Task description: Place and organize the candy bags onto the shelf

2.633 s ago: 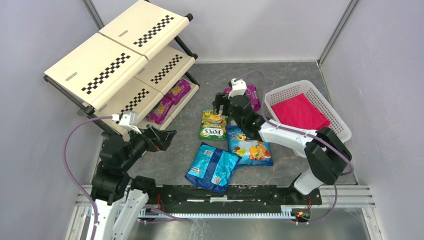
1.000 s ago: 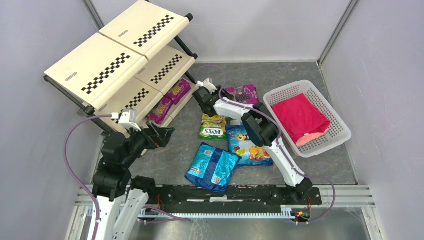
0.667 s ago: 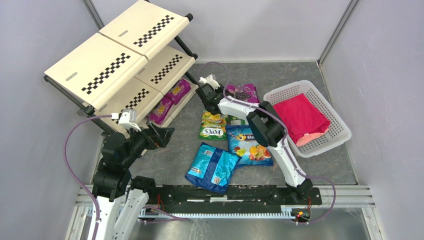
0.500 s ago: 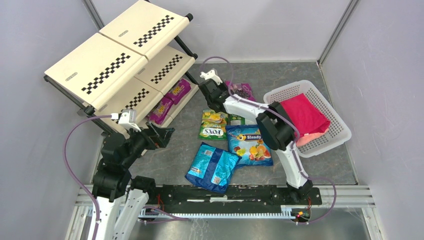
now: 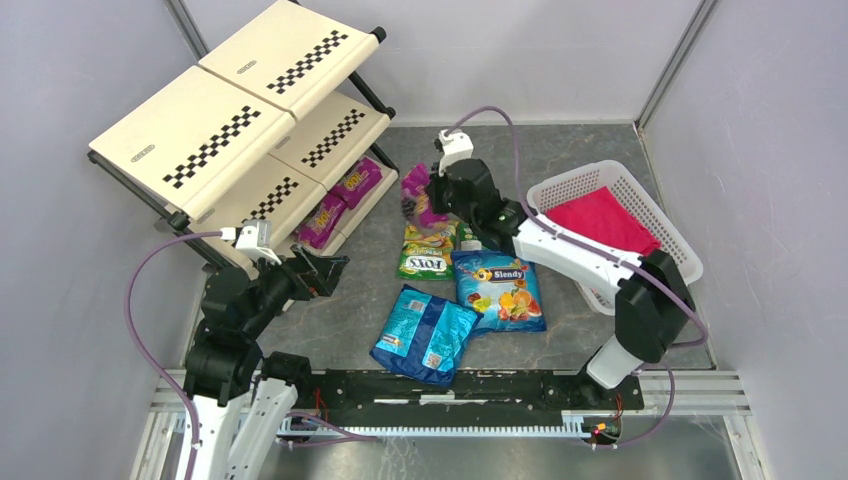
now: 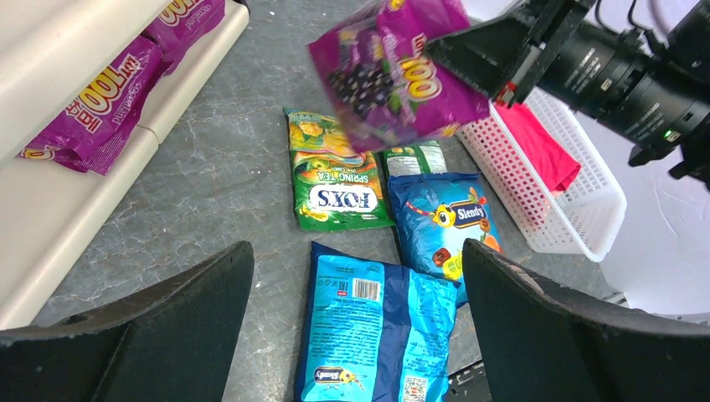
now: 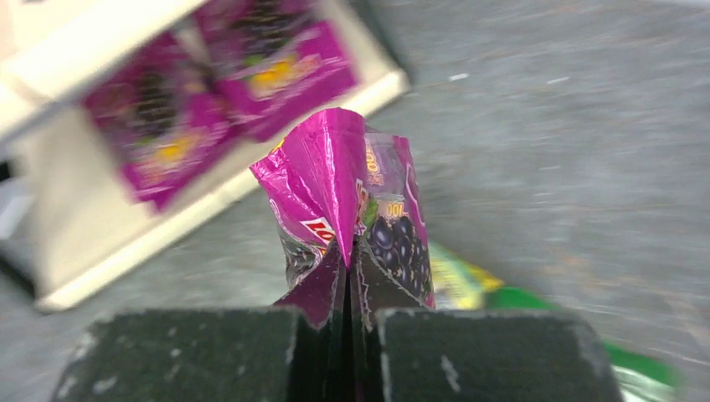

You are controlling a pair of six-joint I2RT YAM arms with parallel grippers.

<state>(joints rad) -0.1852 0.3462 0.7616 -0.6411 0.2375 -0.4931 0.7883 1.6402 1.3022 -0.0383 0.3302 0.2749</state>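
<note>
Grape candy bag (image 7: 347,201), flat on the worktop (image 5: 340,332) a second ago, now dangles clenched in the right pincer (image 7: 347,322). Ahead of that pincer, the worktop in front of the shelf (image 5: 215,140) is likely next; the left pincer (image 6: 356,249) gapes empty.

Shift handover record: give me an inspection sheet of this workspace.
Surface: grey marbled tabletop.
Job's things: cream checker-striped three-tier shelf, two glossy magenta grape bags on lowest tier; green-yellow bag, small green bag and two blue bags on tabletop.
Clutter: white lattice basket holding pink-red folded cloth.
Tools: left tool open, empty; right tool shut on a third magenta bag, off the tabletop.
Cables: purple cables loop off both arms.
Surroundings: plain lilac walls.
</note>
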